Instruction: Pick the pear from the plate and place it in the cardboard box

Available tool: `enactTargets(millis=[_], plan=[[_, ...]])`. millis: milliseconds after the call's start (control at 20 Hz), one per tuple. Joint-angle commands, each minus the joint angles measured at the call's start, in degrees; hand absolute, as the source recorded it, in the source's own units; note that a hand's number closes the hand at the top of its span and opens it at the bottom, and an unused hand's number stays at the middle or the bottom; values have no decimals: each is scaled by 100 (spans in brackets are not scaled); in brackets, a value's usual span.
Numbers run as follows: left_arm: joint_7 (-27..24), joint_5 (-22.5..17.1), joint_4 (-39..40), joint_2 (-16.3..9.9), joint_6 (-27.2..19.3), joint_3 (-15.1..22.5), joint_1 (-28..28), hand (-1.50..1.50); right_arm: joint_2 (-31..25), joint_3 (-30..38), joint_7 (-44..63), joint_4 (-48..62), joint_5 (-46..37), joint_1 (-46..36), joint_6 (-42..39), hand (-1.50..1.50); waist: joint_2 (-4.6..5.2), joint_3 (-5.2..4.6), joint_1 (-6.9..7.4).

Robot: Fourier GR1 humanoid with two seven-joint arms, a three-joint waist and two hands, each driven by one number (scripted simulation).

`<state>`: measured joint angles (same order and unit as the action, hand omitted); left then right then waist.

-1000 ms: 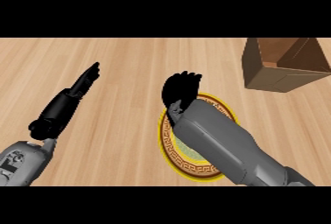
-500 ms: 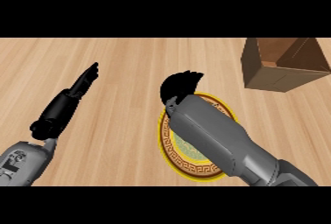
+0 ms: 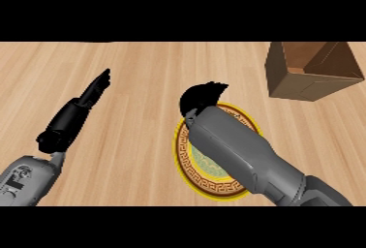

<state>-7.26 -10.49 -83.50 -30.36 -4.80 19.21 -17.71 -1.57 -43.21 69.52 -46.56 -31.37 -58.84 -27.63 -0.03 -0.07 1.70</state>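
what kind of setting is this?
Probably a kitchen counter or similar worktop: a light wooden surface bearing a decorated yellow-rimmed plate and an open cardboard box, with two robot arms reaching in from below.

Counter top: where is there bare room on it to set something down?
Bare wood lies between the left hand and the right hand, and along the far edge up to the cardboard box. Another free patch sits right of the plate, below the box. It is crowded at the plate, where the right forearm covers most of it.

Light wood-grain counter fills view; no other non-task obj seen.
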Motion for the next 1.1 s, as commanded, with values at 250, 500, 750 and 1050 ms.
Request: enactTargets(millis=[250, 500, 750, 1050], plan=[[169, 58, -116, 22, 83, -184, 78, 0, 149, -144, 1135, 164, 104, 157, 46, -150, -2, 4, -59], [45, 73, 7, 119, 215, -269, 74, 0, 150, -1, 915, 363, 60, 103, 60, -150, 6, 3, -116], [147, 294, -285, 196, 25, -157, 306, 0, 150, -156, 1079, 632, -34, 159, 163, -150, -2, 3, -54], [389, 177, -394, 167, 220, -361, 122, 0, 151, -230, 1004, 546, -148, 549, 280, -150, -29, 6, -151]])
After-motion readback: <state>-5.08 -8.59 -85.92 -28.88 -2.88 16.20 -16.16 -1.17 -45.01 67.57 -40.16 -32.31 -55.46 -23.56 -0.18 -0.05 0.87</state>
